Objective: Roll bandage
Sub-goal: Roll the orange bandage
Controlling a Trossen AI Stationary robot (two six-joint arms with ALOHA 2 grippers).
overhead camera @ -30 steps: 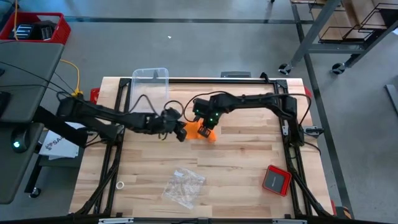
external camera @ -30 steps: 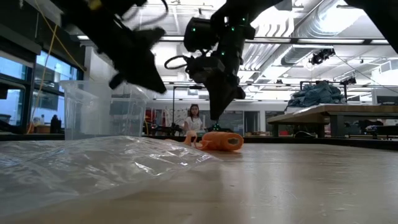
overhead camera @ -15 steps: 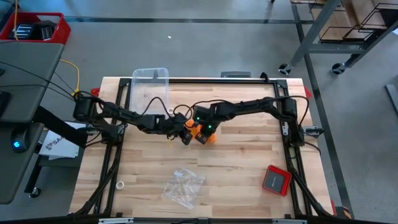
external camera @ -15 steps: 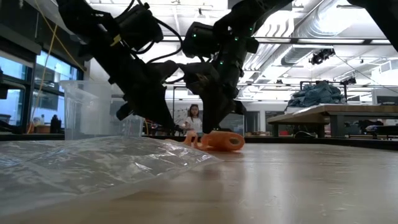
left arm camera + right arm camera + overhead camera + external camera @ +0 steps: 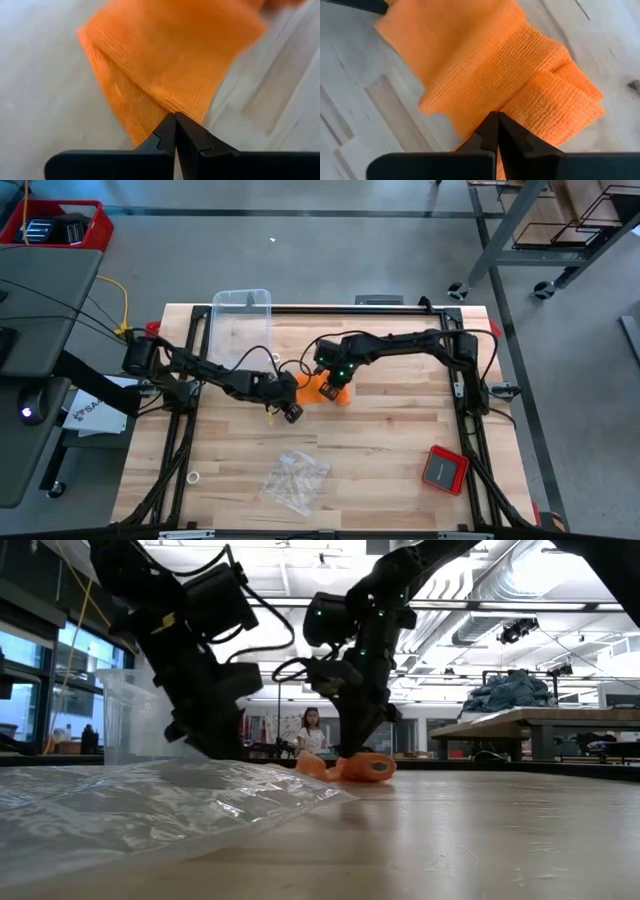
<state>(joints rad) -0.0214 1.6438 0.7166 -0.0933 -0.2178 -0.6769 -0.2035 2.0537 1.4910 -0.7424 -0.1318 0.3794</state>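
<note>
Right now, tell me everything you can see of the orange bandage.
The bandage is bright orange woven fabric with a fine ribbed knit, lying on the wooden table near its middle as a crumpled, partly folded band, one end doubled into a stubby fold. The right gripper, fingers shut, presses down on that fold. The left gripper, also shut, has its tips at the edge of the looser layer. Nothing else touches it.

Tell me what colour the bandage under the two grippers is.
Bright orange, with a fine woven texture; the bandage shows best in the right wrist view.
</note>
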